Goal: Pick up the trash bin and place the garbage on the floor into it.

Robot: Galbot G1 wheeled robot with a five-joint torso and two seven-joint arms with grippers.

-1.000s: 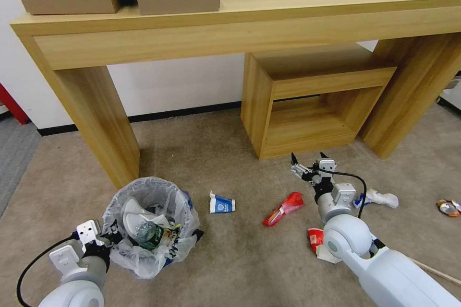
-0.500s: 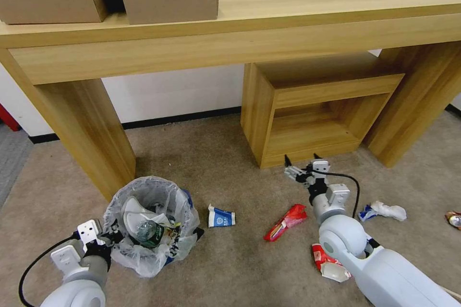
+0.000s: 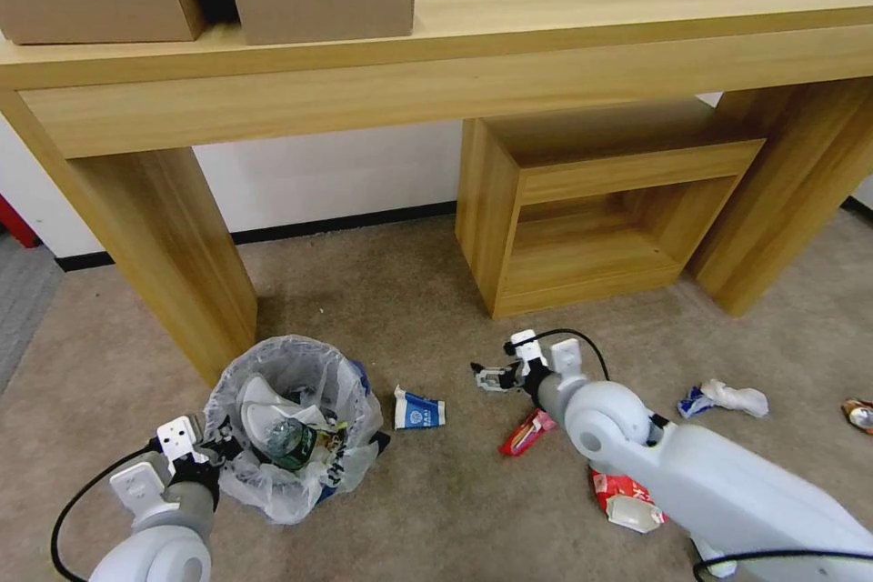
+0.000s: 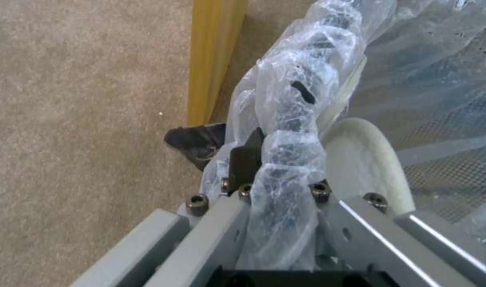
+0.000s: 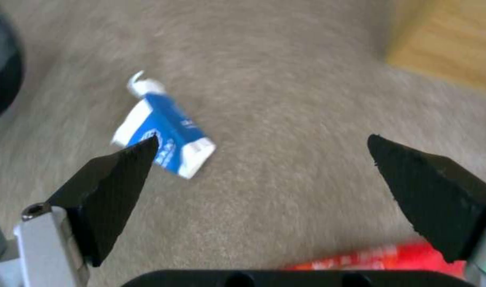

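Blue-and-white carton [image 5: 163,133] lies on the beige carpet [image 3: 436,291] between the bagged bin [image 3: 289,423], held at its rim by the left gripper [image 4: 264,159], and the wide-open right gripper [image 3: 494,377], which should probably centre over it before closing.

The room is evenly and brightly lit from overhead, with no hard glare. Soft shade gathers under the wooden table [image 3: 436,64] and inside the open cabinet [image 3: 591,236] at centre right. In the head view straight edges bow toward the frame's borders, a wide-lens bend. The right wrist view is smeared: the carpet [image 5: 285,119] streaks and the blue-white carton [image 5: 166,127] at centre left looks soft. In the left wrist view the crinkled plastic bag [image 4: 291,119] catches mild sheen.
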